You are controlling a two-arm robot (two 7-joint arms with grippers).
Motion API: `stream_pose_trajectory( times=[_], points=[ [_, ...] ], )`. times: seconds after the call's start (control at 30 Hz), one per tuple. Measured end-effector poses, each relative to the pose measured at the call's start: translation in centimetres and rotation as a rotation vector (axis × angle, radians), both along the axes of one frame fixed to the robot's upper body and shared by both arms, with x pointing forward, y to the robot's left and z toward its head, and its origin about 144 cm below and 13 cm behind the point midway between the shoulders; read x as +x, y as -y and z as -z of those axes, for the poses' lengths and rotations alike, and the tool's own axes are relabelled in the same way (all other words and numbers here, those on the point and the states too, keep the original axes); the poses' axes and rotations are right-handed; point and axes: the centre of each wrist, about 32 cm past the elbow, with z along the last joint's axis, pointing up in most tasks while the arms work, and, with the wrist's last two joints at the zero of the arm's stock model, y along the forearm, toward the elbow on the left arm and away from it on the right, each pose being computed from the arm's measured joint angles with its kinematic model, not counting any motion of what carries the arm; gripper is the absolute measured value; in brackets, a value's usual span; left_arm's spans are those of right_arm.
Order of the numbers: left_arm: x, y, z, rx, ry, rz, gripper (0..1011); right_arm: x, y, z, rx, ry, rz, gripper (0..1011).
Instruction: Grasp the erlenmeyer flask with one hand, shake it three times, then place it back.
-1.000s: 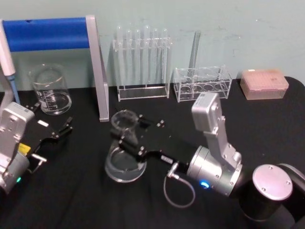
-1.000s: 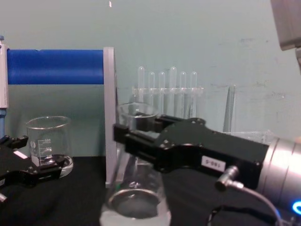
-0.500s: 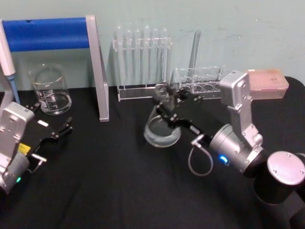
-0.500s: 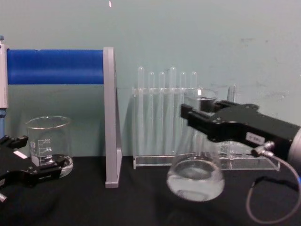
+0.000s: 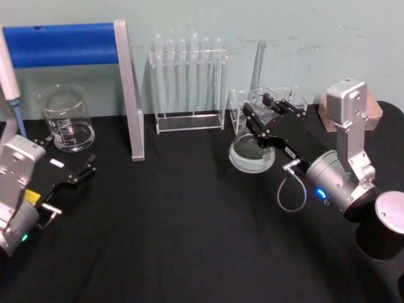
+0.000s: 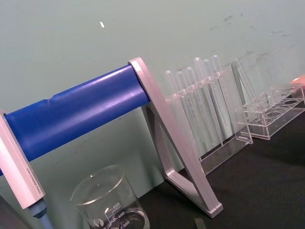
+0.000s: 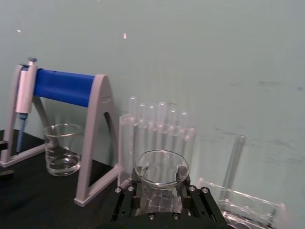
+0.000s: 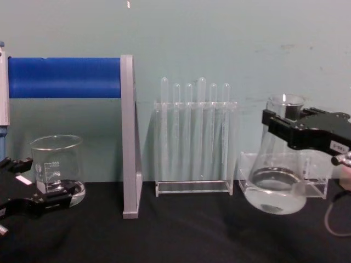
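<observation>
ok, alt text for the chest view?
The right gripper holds the erlenmeyer flask by its neck at right, clear liquid inside. A test-tube rack stands centre; at left, a beaker below a blue-barred stand, the open left gripper near it.

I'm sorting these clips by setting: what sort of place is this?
Probably a chemistry lab bench: a rack of test tubes, a graduated beaker, and an erlenmeyer flask with liquid, gripped at its neck by the right gripper.
</observation>
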Motion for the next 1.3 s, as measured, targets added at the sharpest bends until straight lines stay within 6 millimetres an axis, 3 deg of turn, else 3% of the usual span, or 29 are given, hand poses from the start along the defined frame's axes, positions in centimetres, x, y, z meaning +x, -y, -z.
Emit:
stream_pose_trajectory(
  times=[0.53,1.3],
  points=[
    [0.0,0.0,0.0,0.0,0.0,0.0,1001,-0.1,0.5,0.1,0.006,-0.007,0.031,456],
    [0.0,0.0,0.0,0.0,0.0,0.0,1001,-2.5,-5.0,0.4,-0.006,-0.045,-0.302,456]
  ],
)
